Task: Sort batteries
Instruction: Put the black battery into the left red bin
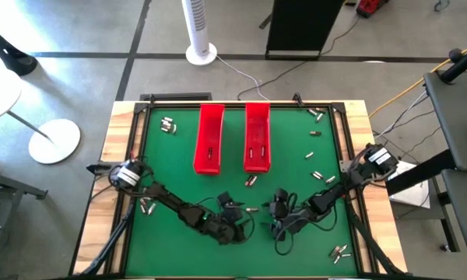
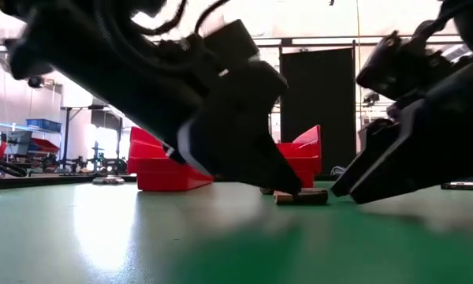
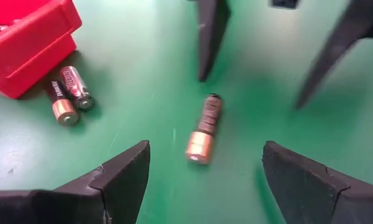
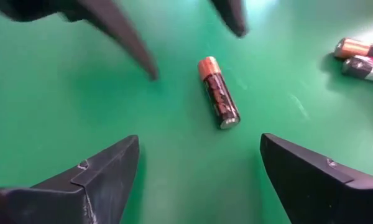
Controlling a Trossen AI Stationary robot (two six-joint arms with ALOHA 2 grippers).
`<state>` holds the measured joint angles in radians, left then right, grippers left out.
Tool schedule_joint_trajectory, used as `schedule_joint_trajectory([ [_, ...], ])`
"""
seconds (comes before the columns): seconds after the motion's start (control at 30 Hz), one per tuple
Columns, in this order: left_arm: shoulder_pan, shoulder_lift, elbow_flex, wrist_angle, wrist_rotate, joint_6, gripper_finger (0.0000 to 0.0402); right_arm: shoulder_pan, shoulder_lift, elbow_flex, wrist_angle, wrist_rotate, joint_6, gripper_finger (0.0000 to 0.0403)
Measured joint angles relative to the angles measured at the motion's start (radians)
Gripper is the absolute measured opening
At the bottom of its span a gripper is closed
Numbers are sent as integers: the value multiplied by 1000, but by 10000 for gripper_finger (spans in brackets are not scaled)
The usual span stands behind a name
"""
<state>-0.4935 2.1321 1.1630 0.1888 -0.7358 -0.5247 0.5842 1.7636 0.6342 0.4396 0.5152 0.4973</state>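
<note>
One battery, dark with a coppery end, lies on its side on the green mat between my two grippers. In the left wrist view this battery lies just ahead of my open left gripper. From the other side, my open right gripper faces the same battery. Neither gripper touches it. In the high view my left gripper is to the battery's left and my right gripper to its right. Two more batteries lie side by side against the near end of a red tray.
Two long red trays stand side by side at the far middle of the mat. Loose batteries lie scattered at the far left, along the right side, at the near right and near the left edge.
</note>
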Motion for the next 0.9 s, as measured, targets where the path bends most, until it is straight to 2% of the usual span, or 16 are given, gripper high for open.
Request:
schedule_joint_trajectory([
  [0.13, 29, 3, -7, 22, 102, 2, 270, 31, -10, 0, 3, 2, 9, 322],
  [0.3, 51, 46, -13, 138, 177, 56, 204, 50, -11, -1, 5, 9, 10, 315],
  [0.47, 52, 94, -7, 195, 184, 94, 130, 61, -12, -2, -7, 8, 18, 308],
  [0.6, 55, 101, -9, 185, 215, 105, 88, 71, -19, -2, -42, 7, 26, 306],
  [0.77, 56, 102, -9, 179, 230, 163, 54, 77, -26, -2, -49, 5, 18, 313],
  [0.9, 61, 102, -12, 179, 234, 177, 42, 77, -35, -2, -64, 1, 13, 319],
])
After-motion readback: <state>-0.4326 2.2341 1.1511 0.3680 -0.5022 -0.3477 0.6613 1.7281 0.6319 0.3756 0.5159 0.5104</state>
